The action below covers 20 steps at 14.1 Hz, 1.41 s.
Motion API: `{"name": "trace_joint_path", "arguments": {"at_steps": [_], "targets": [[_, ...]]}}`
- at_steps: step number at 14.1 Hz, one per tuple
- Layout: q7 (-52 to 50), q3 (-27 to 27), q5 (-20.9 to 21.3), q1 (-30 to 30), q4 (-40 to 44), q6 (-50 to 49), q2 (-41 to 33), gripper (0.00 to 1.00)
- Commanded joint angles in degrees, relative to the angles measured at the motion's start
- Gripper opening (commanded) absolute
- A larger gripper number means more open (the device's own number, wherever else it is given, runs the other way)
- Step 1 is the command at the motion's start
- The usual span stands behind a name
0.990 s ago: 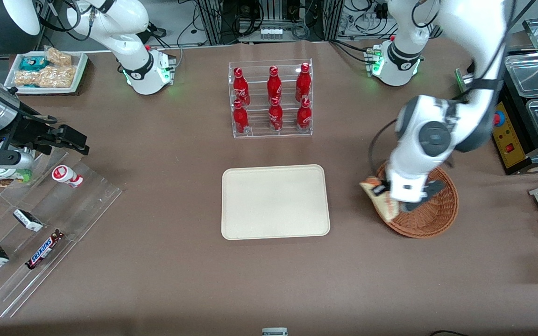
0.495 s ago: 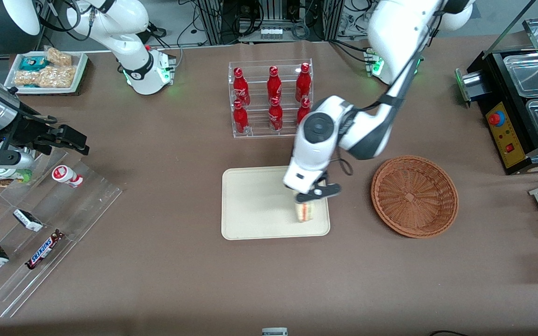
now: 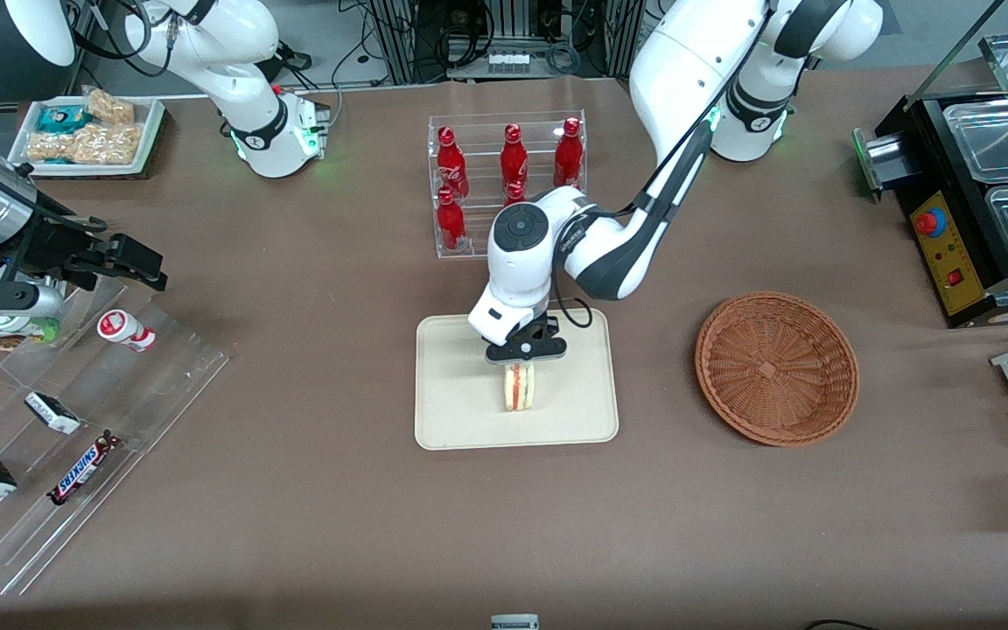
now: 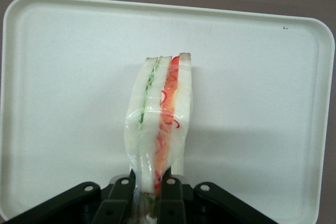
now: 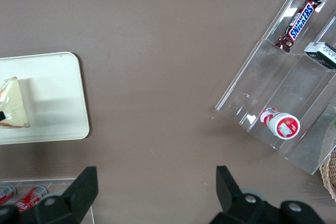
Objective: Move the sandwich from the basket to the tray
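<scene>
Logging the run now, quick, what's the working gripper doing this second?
Left gripper: closed on the sandwich, holding it over the middle of the tray.

The brown table (image 3: 294, 490) carries the cream tray (image 3: 456, 411) at frame centre, the wicker basket (image 3: 776, 367) right of it, the gripper (image 3: 525, 352) above the tray.

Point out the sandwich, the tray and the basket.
sandwich (image 3: 519, 388), front view, on its wrapped edge.
tray (image 3: 451, 385), front view, on bare floor.
basket (image 3: 775, 367), front view, on its woven bottom.
</scene>
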Motion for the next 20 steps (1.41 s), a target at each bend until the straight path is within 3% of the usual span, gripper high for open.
{"name": "trace_joint_path", "arguments": {"at_steps": [1,2,3,5,9,11,14,17,20], "targets": [[-3.2,1.0,1.2,-1.3,4.9,-0.1,3.5,0.11],[-3.1,1.0,1.3,-1.7,4.8,-0.1,3.8,0.12],[-3.0,1.0,1.6,-2.1,4.6,0.0,3.8,0.20],[-3.1,1.0,2.5,-2.1,4.6,0.0,3.8,1.00],[-2.2,1.2,3.5,-1.4,4.3,-0.9,-0.9,1.00],[-1.5,1.1,3.1,0.5,4.5,-8.1,-4.9,1.00],[0.9,1.0,1.7,4.3,4.5,-15.8,-12.9,1.00],[4.1,1.0,-1.3,9.4,3.7,-20.6,-15.7,1.00],[11.1,1.0,-1.6,15.5,-2.1,-22.2,-20.7,1.00]]}}
